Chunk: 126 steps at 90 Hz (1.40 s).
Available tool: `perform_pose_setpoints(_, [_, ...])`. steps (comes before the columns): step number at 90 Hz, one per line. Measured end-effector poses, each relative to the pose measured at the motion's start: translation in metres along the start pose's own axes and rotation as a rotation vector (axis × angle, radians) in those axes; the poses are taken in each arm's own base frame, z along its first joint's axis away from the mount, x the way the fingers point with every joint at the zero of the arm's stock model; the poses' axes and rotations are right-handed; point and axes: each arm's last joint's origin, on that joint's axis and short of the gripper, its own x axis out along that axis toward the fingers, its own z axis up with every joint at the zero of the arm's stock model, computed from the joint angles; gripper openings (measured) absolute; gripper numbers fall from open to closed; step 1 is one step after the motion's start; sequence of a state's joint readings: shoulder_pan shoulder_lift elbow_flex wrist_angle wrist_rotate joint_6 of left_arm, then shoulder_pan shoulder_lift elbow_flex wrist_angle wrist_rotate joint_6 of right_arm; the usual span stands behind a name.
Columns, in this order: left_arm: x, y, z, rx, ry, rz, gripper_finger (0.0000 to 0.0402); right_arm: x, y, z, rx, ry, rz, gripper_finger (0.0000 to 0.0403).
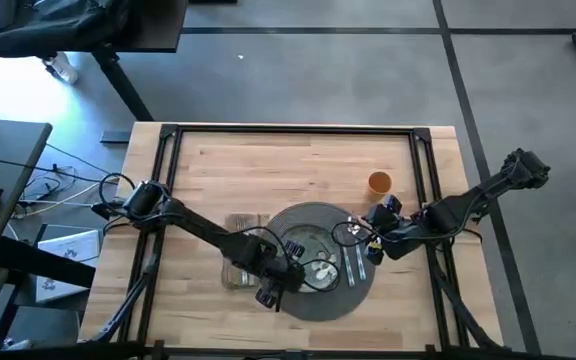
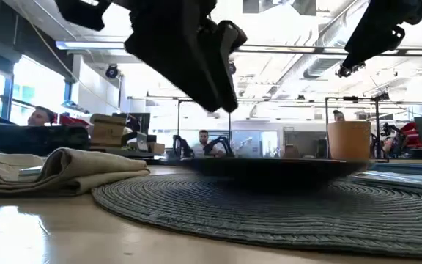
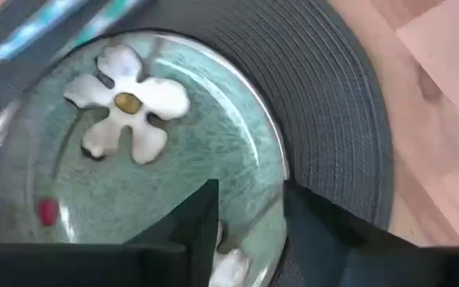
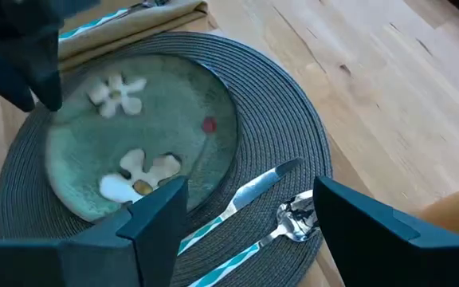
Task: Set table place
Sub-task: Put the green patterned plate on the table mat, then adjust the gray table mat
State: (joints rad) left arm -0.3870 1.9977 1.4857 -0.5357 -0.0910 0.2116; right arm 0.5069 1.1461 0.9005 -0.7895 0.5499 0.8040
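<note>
The light-wood counter (image 1: 268, 160) carries a round dark-grey woven placemat (image 1: 360, 290) near its front edge, and a green plate (image 4: 86, 183) painted with white flowers sits on the mat, slightly toward the left arm's side. On the strip of mat beside the plate, toward the right arm, lie a knife (image 4: 241, 199) and a spoon (image 4: 281, 227), both silver with teal-striped handles, close to each other but apart from the plate's rim. A folded tan napkin (image 2: 57, 170) lies on the wood just off the mat on the left arm's side, with a teal-striped handle lying on it in the right wrist view. A small orange cup (image 1: 379, 183) stands upright on the bare wood beyond the mat, near the right arm.

The left pincer (image 3: 249, 219) hangs low over the plate's near rim, its 2 fingers parted with the rim showing between them and nothing held. The right pincer (image 4: 245, 215) hovers above the knife and spoon at the mat's edge, its fingers spread wide and empty.

In the low view, people sit at desks in the room behind the counter
</note>
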Motion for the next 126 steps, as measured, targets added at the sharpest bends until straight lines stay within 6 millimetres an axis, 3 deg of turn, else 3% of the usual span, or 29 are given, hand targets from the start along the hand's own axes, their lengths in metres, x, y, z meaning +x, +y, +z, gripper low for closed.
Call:
perform_pose_setpoints(20, [-0.007, 0.001, 0.0, -0.022, 0.012, 0.029, 0.0147, 0.0, 0.0, 0.0, 0.0, 0.004, 0.003, 0.025])
perform_pose_setpoints(42, [-0.059, -0.009, -0.004, -0.188, 0.076, 0.131, 0.0147, 0.0, 0.0, 0.0, 0.003, 0.008, 0.009, 0.025])
perform_pose_setpoints(56, [-0.077, -0.023, -0.028, -0.303, 0.093, 0.153, 0.0146, 0.0, 0.002, -0.001, 0.006, 0.046, 0.05, 0.025])
perform_pose_setpoints(70, [-0.068, -0.04, -0.064, -0.411, 0.013, 0.125, 0.0138, 0.007, 0.008, -0.007, -0.024, 0.154, 0.098, 0.025])
perform_pose_setpoints(83, [-0.048, -0.048, -0.085, -0.504, -0.096, 0.047, 0.0136, 0.028, 0.021, -0.019, -0.124, 0.301, 0.116, 0.0249])
perform_pose_setpoints(94, [-0.032, -0.046, -0.092, -0.541, -0.105, 0.049, 0.0136, 0.045, 0.025, -0.034, -0.186, 0.483, 0.079, 0.0243])
perform_pose_setpoints(104, [-0.021, -0.04, -0.096, -0.552, -0.079, 0.076, 0.0136, 0.049, 0.023, -0.046, -0.218, 0.604, 0.01, 0.0231])
perform_pose_setpoints(126, [-0.01, -0.025, -0.1, -0.564, -0.057, 0.084, 0.0136, 0.055, 0.033, -0.049, -0.322, 0.529, 0.019, 0.0192])
